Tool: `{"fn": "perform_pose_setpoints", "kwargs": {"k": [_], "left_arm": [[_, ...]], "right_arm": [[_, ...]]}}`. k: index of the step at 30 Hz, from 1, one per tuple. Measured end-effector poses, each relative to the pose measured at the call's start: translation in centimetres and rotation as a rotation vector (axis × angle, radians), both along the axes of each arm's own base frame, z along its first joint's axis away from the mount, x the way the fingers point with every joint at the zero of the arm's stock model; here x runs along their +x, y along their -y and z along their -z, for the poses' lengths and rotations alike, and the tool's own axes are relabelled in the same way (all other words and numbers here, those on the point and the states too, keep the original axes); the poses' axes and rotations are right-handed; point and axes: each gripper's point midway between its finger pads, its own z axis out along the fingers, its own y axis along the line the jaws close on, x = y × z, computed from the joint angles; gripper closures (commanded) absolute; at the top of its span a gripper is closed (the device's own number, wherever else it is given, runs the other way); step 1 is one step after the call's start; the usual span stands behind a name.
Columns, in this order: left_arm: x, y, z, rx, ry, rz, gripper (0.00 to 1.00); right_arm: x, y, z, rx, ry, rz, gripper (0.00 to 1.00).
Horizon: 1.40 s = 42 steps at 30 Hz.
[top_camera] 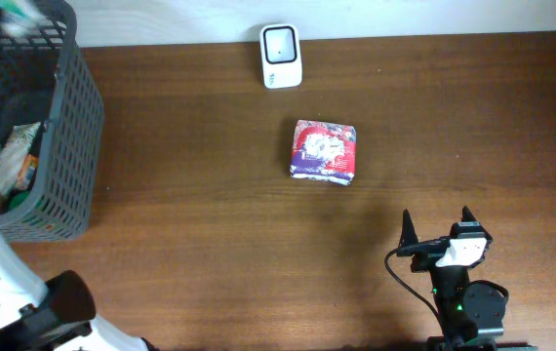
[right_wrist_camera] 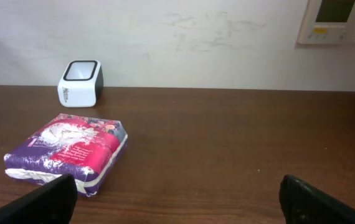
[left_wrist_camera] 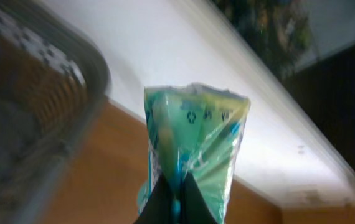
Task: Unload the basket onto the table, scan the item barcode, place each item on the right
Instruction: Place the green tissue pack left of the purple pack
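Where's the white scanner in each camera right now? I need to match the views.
Overhead: white scanner at top centre, at the table's far edge.
Left wrist: not in it; a green pouch is at lower centre.
Right wrist: white scanner at upper left, against the wall.
Shared landmark: the purple-and-red packet, lying just in front of the scanner in the overhead and right wrist views.
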Motion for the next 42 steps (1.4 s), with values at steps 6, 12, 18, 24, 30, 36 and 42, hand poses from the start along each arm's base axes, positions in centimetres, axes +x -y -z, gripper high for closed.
{"fn": "perform_pose_setpoints", "kwargs": {"k": [6,12,18,24,30,36,42], "left_arm": [[0.5,17.0,11.6,0.126,-0.344,0.361,1.0],[-0.3,27.4,27.8,0.331,-0.532,0.435,1.0],[-2.5,34.7,37.1,0.293,-0.464,0.479,1.0],[-1.4,35.9,41.6,0.227,-0.499,0.471,1.0],[-2.6,40.2,40.7,0.121,-0.466,0.623,1.0],[-0.4,38.8,38.6,0.194,-0.462,0.528,1.0],[1.2,34.3,39.5,0.303,-0.486,0.362,0.86]], "right_arm": [[0.0,0.0,0.0,0.0,0.001,0.0,0.01],[0.0,0.0,0.0,0.0,0.0,0.0,0.01],[0.0,0.0,0.0,0.0,0.001,0.0,0.01],[0.0,0.0,0.0,0.0,0.001,0.0,0.01],[0.0,0.0,0.0,-0.001,0.001,0.0,0.01],[0.0,0.0,0.0,0.0,0.001,0.001,0.01],[0.0,0.0,0.0,0.0,0.001,0.0,0.01]]}}
